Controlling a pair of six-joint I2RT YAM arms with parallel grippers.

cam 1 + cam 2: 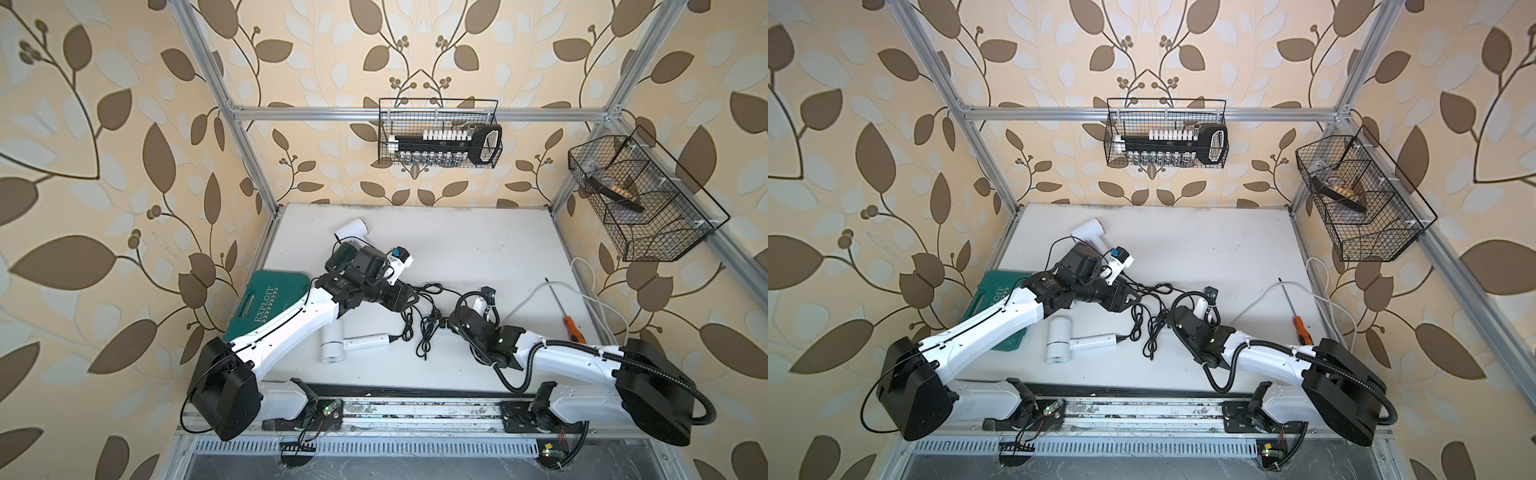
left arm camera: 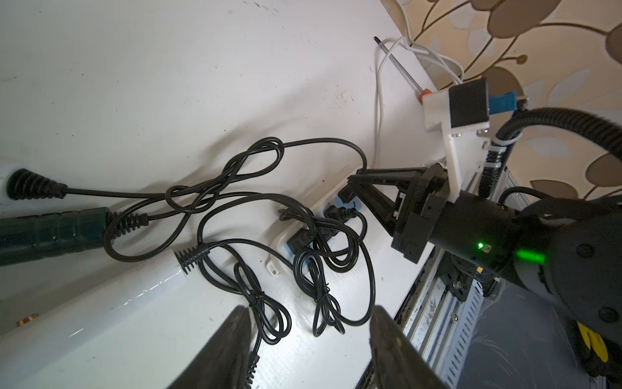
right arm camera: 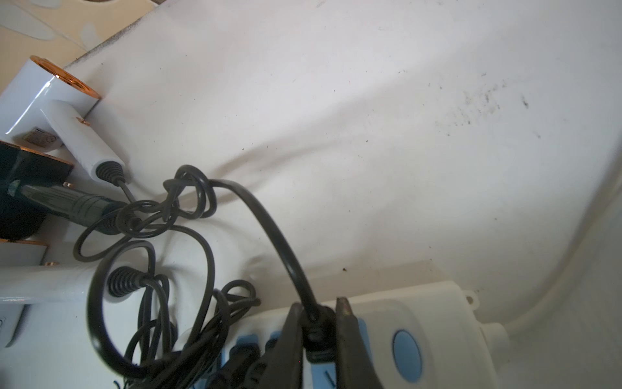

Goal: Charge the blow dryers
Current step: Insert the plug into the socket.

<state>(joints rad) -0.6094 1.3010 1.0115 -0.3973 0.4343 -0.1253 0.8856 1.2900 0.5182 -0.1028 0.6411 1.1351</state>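
Three blow dryers lie on the white table point(image 1: 478, 249): a white one at the back point(image 1: 353, 228), a white one in front point(image 1: 345, 345), and a dark green one point(image 3: 67, 202) between them, mostly under my left arm. Their thin black cords point(image 2: 242, 188) tangle toward the white power strip point(image 3: 437, 303) with blue sockets. My right gripper point(image 3: 318, 306) is shut on a black plug point(image 3: 318, 340), held at a socket on the strip. Two other plugs point(image 2: 303, 240) sit in the strip. My left gripper point(image 2: 309, 340) hovers open above cord loops, holding nothing.
A green tool case point(image 1: 262, 299) lies at the table's left edge under my left arm. An orange-handled screwdriver point(image 1: 571, 326) and the strip's white cable point(image 1: 582, 291) lie at the right. Wire baskets hang on the back wall point(image 1: 440, 133) and the right wall point(image 1: 640, 199).
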